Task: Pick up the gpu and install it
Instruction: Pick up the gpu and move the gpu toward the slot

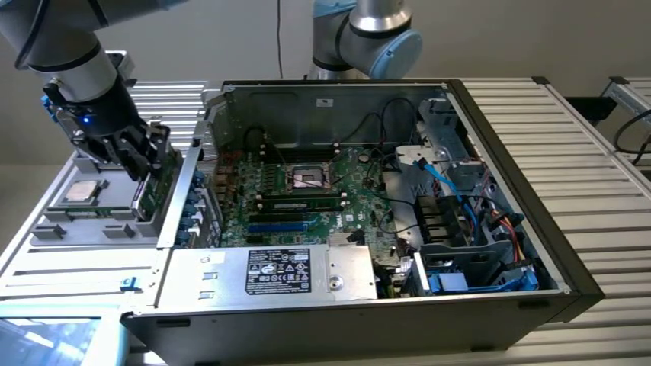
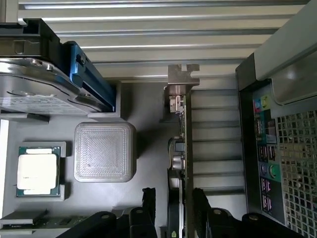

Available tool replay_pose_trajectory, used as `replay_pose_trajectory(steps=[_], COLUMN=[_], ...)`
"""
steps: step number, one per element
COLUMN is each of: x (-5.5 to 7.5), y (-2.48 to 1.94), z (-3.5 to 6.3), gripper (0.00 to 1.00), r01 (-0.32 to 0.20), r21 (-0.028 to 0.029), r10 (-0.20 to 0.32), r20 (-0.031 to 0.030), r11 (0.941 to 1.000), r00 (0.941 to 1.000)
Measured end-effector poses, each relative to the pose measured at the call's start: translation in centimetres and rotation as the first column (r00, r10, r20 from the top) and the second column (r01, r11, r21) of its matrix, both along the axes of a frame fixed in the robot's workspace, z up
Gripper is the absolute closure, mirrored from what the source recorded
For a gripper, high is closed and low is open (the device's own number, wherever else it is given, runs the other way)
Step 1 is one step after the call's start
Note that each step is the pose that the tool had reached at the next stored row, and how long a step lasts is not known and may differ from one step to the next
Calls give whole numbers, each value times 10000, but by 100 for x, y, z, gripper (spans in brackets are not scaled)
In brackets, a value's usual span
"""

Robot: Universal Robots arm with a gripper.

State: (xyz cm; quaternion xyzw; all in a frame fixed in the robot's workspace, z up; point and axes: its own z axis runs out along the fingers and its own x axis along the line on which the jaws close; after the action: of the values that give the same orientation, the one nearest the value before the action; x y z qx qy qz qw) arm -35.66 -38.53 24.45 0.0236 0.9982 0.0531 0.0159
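Hand (image 1: 142, 164) is down over the grey parts tray (image 1: 61, 229), which sits on the bench (image 1: 585, 152) just beside the open PC case (image 1: 508, 137), on the exterior view's left. Hand is partly open, not gripping.

gpu (image 2: 179, 148) stands on edge in a slot along the tray edge nearest the case, silver end bracket (image 2: 182, 74) at the end away from the hand. In the wrist view the black fingers (image 2: 148, 198) straddle the card, one on each face, with a gap visible on both sides. From the exterior view the gpu (image 1: 152, 191) shows as a green strip directly under the hand.

Elsewhere on the tray: CPU (image 2: 37, 171) in its own recess, a textured grey square block (image 2: 105, 151) between the CPU and the gpu slot, a hard drive (image 2: 29, 84) with a blue rail (image 2: 86, 74) at one end.

Inside the case: motherboard (image 1: 305, 191) with bare CPU socket (image 1: 310, 177), one RAM stick (image 1: 300, 203) seated. Power supply (image 1: 274, 271) along the near case edge.
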Motion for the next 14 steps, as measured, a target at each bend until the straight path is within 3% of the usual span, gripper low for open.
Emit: replay_pose_trajectory(steps=[6,10,14], x=[0,3,4], y=[-15,-30,-34], z=[-95,-105,-131], gripper=[56,56,56], r01=[1,0,1], r21=[44,56,62], r10=[-1,0,-1], r20=[54,54,102], r11=[10000,10000,10000], r00=[10000,10000,9999])
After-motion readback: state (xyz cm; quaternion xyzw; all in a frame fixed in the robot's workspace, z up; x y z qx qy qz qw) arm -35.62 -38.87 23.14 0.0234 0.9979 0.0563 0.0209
